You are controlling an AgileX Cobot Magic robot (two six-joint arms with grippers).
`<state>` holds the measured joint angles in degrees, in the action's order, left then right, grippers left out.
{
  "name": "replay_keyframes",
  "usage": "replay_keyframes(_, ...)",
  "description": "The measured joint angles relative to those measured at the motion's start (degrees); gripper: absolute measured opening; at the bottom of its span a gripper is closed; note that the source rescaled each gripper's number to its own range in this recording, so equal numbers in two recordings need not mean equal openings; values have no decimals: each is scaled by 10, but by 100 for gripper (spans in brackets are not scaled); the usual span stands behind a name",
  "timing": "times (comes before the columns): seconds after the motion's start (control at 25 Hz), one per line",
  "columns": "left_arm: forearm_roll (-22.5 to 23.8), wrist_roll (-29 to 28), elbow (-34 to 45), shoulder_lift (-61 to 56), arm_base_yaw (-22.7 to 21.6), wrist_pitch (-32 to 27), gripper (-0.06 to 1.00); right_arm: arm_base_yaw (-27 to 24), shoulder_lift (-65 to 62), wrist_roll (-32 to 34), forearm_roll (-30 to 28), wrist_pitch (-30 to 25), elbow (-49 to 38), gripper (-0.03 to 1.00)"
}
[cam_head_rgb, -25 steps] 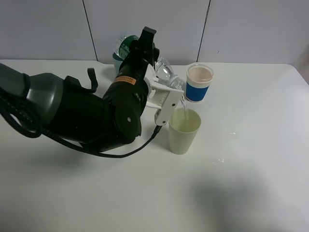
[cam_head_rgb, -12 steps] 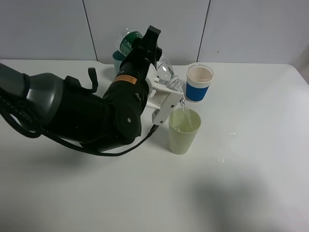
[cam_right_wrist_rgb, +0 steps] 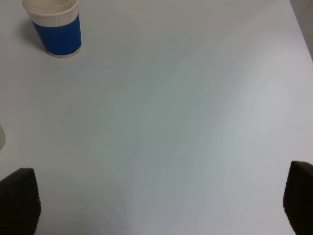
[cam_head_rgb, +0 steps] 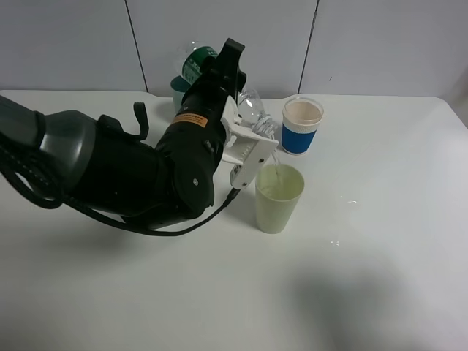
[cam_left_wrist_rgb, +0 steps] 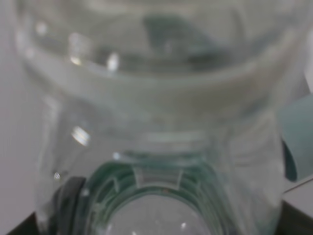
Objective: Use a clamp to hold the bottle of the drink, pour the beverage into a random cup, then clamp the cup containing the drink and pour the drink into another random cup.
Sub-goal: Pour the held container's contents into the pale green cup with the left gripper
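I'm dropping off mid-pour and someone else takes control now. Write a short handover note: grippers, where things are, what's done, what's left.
The left gripper is shut on the bottle, tilted neck-down over the yellow-green cup.
The right gripper is open and empty above bare table.
The blue-banded white cup stands upright just behind the yellow-green cup.
Done: bottle clamped, beverage streaming into the yellow-green cup.
Left: end the pour, put the bottle down, clamp the yellow-green cup, pour into the blue-banded white cup.

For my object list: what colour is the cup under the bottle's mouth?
The cup is pale yellow-green; the exterior high view shows it best.
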<state>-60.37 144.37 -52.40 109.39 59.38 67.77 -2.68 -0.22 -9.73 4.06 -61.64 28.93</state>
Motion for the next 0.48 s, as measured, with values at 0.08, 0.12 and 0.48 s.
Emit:
replay_keyframes(0.08, 5, 0, 0, 0, 0, 2, 2, 0, 0, 0, 0, 0, 0, 100)
replay_keyframes(0.12, 10, 0, 0, 0, 0, 5, 2, 0, 0, 0, 0, 0, 0, 100)
replay_keyframes(0.48, 52, 0, 0, 0, 0, 14, 2, 0, 0, 0, 0, 0, 0, 100)
